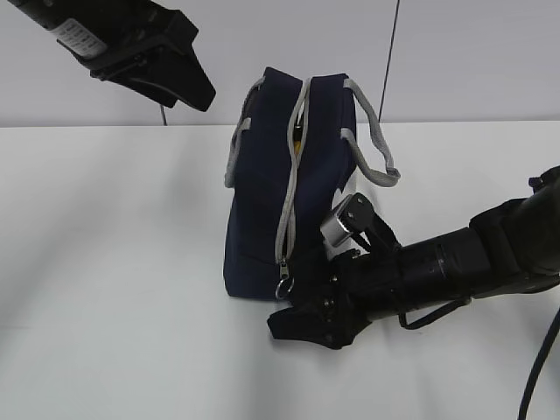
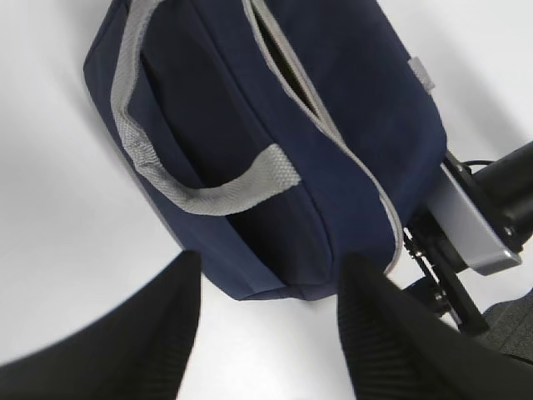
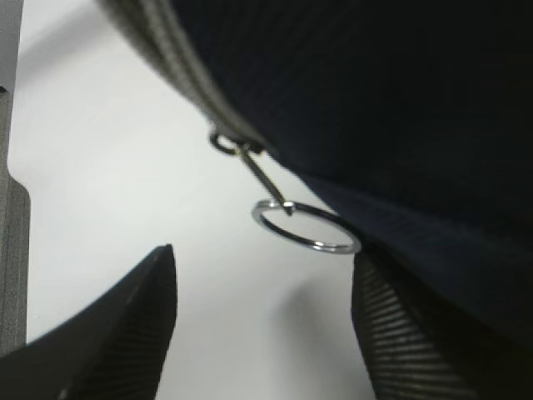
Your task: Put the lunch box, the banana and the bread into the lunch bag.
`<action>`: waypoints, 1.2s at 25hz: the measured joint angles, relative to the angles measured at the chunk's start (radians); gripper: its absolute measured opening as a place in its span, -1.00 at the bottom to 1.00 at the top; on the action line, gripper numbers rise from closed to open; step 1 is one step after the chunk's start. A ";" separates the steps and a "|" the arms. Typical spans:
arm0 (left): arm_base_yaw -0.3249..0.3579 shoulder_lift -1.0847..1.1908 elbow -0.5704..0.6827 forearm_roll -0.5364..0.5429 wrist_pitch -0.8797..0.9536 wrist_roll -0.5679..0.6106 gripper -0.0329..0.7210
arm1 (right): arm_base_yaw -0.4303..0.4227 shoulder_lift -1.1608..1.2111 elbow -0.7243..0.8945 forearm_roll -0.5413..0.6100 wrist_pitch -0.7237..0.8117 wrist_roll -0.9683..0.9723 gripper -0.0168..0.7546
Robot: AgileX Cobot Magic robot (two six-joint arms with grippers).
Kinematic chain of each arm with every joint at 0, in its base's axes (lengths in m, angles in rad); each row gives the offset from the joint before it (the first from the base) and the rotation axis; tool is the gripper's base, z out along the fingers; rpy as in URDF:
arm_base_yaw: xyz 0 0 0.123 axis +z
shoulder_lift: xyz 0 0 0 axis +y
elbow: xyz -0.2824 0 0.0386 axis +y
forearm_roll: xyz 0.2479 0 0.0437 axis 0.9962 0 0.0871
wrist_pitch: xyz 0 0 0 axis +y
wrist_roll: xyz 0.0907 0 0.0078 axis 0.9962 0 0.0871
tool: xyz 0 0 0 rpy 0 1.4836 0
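The navy lunch bag [image 1: 280, 184] stands upright mid-table, and its grey zipper [image 1: 291, 175] gapes near the top. A yellow sliver [image 1: 298, 140] shows in the gap; I cannot tell what it is. The lunch box, banana and bread are otherwise hidden. My right gripper [image 1: 302, 324] is low at the bag's front base, open. In the right wrist view [image 3: 262, 325] the ring pull [image 3: 306, 227] hangs just ahead of the jaws, near the right finger [image 3: 416, 333], ungripped. My left gripper [image 1: 188, 83] hovers open, high to the bag's left, empty in the left wrist view [image 2: 271, 333].
The white table [image 1: 114, 262] stretches left and front of the bag. Grey webbing handles [image 1: 376, 149] droop on both sides of the bag. A black cable [image 1: 391, 52] hangs down the back wall. My right arm [image 1: 472, 262] lies low across the right side.
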 joint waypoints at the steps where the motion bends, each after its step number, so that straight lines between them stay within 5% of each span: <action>1: 0.000 0.000 0.000 0.001 0.000 0.000 0.10 | 0.000 0.000 0.000 -0.018 -0.008 0.014 0.32; 7: 0.000 0.000 0.000 0.004 0.001 0.000 0.10 | 0.000 -0.009 0.000 -0.077 -0.020 0.062 0.32; 16: 0.000 0.000 0.000 0.005 0.001 0.000 0.10 | 0.000 -0.015 0.000 0.034 0.000 0.009 0.32; 30: 0.000 0.000 0.000 0.007 0.001 0.000 0.09 | 0.000 -0.015 -0.007 0.043 0.025 -0.051 0.32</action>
